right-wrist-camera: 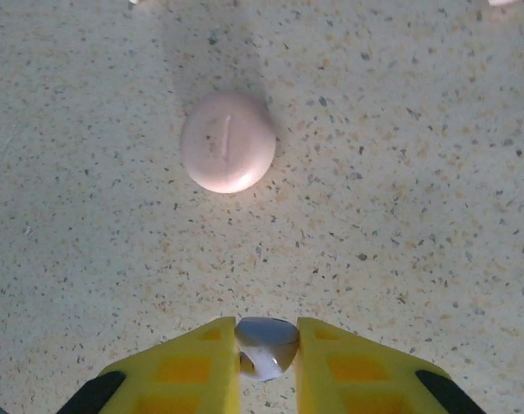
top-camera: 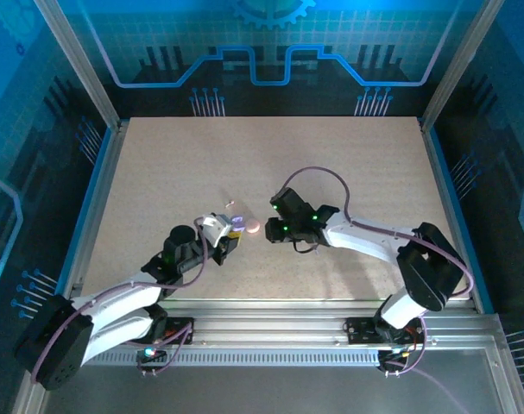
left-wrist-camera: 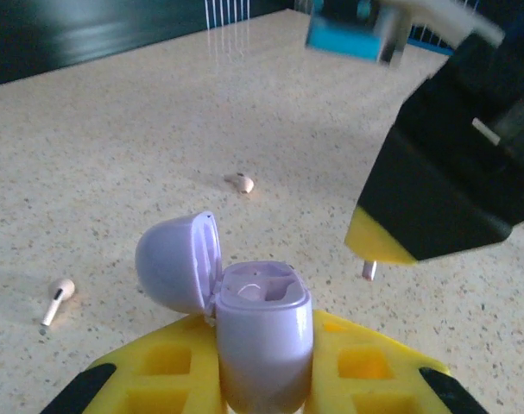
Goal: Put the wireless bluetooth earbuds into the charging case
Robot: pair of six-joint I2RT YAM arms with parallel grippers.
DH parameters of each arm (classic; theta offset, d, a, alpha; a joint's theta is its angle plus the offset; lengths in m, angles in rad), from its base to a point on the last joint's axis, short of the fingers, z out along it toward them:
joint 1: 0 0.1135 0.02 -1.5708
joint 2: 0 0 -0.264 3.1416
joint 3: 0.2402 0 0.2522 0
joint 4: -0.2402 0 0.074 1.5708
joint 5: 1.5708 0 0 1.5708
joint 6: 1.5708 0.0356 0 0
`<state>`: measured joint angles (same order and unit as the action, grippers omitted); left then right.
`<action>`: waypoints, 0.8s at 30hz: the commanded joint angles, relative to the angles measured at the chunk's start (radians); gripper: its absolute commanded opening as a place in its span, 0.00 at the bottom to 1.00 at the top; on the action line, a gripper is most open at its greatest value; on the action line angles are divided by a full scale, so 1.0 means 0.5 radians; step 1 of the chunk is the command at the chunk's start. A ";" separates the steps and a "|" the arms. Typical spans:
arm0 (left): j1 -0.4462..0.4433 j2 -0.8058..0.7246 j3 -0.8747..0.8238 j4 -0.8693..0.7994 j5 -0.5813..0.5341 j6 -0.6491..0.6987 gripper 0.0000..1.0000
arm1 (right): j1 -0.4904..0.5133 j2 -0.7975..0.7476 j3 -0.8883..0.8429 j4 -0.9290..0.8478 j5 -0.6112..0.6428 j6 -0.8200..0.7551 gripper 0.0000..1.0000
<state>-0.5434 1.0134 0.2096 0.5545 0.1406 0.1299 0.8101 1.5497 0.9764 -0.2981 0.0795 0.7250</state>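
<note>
Pinched tight between the fingers of the right claw point(right-wrist-camera: 266, 335), a greyish-lilac earbud point(right-wrist-camera: 262, 352) is held over the worktop point(right-wrist-camera: 417, 216), while the lilac charging case point(left-wrist-camera: 260, 289) is gripped upright in the left claw point(left-wrist-camera: 263, 349) with its lid swung open. No earbud can be seen seated in its wells, so the first insertion is judged not yet made. One pale earbud point(left-wrist-camera: 59, 293) and another pale earbud point(left-wrist-camera: 243, 183) lie loose on the worktop, and the pink case point(right-wrist-camera: 228, 142) lies closed.

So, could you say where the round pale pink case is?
In the top view the round pink case lies between the lilac case in the left gripper and the right gripper.
</note>
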 commanded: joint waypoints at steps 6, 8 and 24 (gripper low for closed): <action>-0.011 0.208 0.129 0.176 0.266 0.106 0.05 | -0.018 -0.342 -0.165 0.084 0.109 -0.242 0.20; -0.011 0.241 0.140 0.209 0.310 0.116 0.05 | -0.013 -0.404 -0.174 0.096 0.115 -0.297 0.20; -0.026 0.217 0.156 0.335 0.492 0.096 0.05 | 0.106 -0.434 -0.033 0.306 -0.065 -0.735 0.20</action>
<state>-0.5465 1.1473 0.2588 0.6846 0.3428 0.1638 0.8406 1.3216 0.9241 -0.1944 0.0719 0.4084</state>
